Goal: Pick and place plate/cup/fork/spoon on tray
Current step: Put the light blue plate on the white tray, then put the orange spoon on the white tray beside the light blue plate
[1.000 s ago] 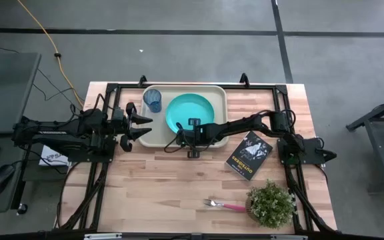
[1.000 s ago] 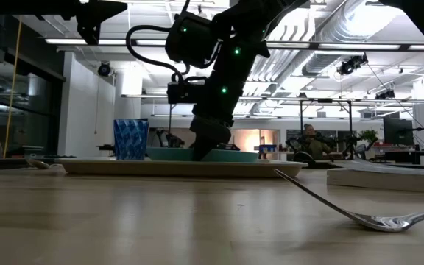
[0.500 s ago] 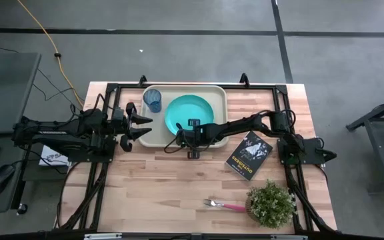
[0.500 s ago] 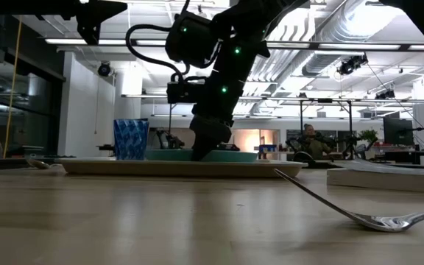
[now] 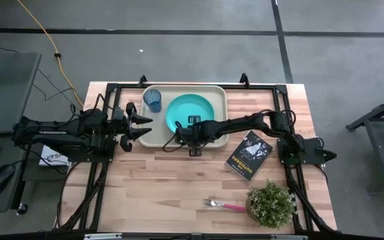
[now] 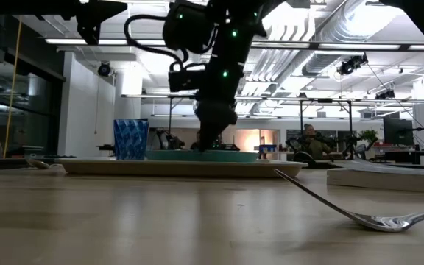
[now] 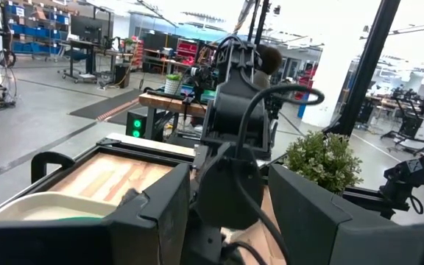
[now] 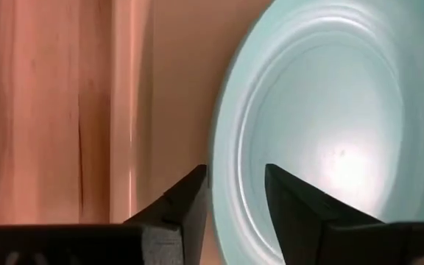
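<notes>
The plate (image 5: 191, 111) lies flat in the tray (image 5: 217, 93), filling its right half, and the cup (image 5: 153, 101) stands upright in the tray's left part, just beside the plate and apart from it. The tray sits at the far side of the table (image 5: 165, 193), between the two arms.

The right gripper (image 5: 181, 135) hangs over the plate's near edge, where the plate meets the tray's near rim. In the right wrist view its two fingers (image 8: 186, 202) stand parted with a narrow gap, the plate's rim (image 8: 223, 147) passing beneath that gap; nothing is clamped between them. In the low view the gripper (image 6: 210, 143) comes down to the plate (image 6: 205, 155) from above, with the cup (image 6: 130, 139) to its left.

The left gripper (image 5: 145, 127) waits at the tray's left end, its fingers partly open and empty.

The fork (image 5: 222, 205) lies on the near part of the table, well apart from the tray, its handle end just beside a small potted plant (image 5: 271, 203). A black book (image 5: 249, 155) rests between the plant and the tray. The spoon cannot be made out with certainty.
</notes>
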Robot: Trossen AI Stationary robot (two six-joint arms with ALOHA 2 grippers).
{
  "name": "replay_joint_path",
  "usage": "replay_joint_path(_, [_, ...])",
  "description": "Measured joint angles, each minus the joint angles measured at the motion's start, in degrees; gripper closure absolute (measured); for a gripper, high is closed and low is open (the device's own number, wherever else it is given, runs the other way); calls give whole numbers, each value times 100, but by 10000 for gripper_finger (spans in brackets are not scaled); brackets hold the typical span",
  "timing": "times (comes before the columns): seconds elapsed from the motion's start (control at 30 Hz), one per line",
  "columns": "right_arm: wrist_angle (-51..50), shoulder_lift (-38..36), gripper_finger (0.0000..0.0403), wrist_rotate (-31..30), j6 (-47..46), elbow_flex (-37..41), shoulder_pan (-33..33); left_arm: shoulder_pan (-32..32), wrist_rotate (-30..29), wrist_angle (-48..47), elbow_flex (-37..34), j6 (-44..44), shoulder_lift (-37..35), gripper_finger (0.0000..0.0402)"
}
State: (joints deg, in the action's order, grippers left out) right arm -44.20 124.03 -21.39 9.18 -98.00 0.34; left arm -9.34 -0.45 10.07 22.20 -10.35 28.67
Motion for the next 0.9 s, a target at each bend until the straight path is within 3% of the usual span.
replay_joint_path(0.2, [-1076, -4, 274, 0, -146, -405, 0, 0, 0, 0, 0, -1, -1, 234])
replay_joint_path(0.43, [-1672, -227, 274, 20, -300, -432, 0, 2, 0, -2, 0, 0, -2, 234])
replay_joint_path(0.9, [-1991, -1315, 274, -49, -806, -430, 167, 0, -20, -175, 0, 2, -2, 234])
